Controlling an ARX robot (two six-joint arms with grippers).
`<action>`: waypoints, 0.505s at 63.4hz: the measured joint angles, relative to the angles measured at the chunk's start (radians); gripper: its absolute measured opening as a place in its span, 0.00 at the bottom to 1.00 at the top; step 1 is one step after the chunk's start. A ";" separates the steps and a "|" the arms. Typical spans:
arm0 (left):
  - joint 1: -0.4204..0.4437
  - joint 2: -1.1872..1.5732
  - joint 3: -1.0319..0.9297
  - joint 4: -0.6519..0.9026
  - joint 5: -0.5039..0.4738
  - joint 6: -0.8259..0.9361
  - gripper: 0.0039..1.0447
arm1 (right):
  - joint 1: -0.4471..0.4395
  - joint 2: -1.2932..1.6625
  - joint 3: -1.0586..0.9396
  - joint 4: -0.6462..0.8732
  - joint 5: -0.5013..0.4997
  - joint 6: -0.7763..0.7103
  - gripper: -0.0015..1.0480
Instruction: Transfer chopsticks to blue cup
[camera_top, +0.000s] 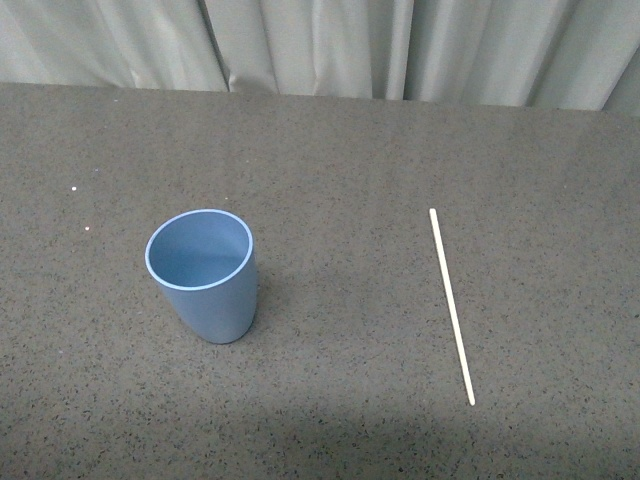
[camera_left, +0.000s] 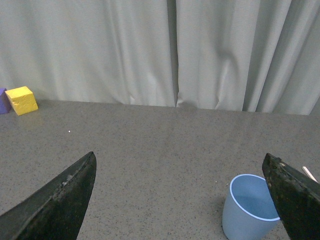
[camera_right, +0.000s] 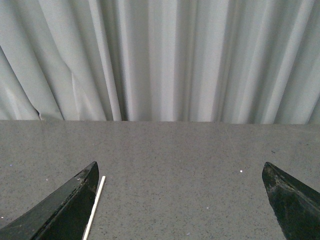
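The blue cup (camera_top: 203, 274) stands upright and empty on the grey table, left of centre. The chopstick (camera_top: 451, 304), a thin cream-white stick, lies flat to the right of the cup, well apart from it. Neither arm shows in the front view. In the left wrist view my left gripper (camera_left: 180, 165) is open and empty; the cup (camera_left: 247, 207) sits partly behind one black finger (camera_left: 292, 197), with the chopstick's tip (camera_left: 309, 173) just beyond it. In the right wrist view my right gripper (camera_right: 180, 172) is open and empty; the chopstick (camera_right: 94, 207) lies beside one finger (camera_right: 62, 212).
A yellow block (camera_left: 21, 100) and a purple object (camera_left: 3, 100) sit at the table's far edge against the pale curtain (camera_top: 320, 45). The dark speckled tabletop (camera_top: 330, 150) runs back to the curtain.
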 joint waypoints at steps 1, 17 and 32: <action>0.000 0.000 0.000 0.000 0.000 0.000 0.94 | 0.000 0.000 0.000 0.000 0.000 0.000 0.91; 0.000 0.000 0.000 0.000 0.000 0.000 0.94 | 0.000 0.000 0.000 0.000 0.000 0.000 0.91; 0.000 0.000 0.000 0.000 0.000 0.000 0.94 | 0.000 0.000 0.000 0.000 0.000 0.000 0.91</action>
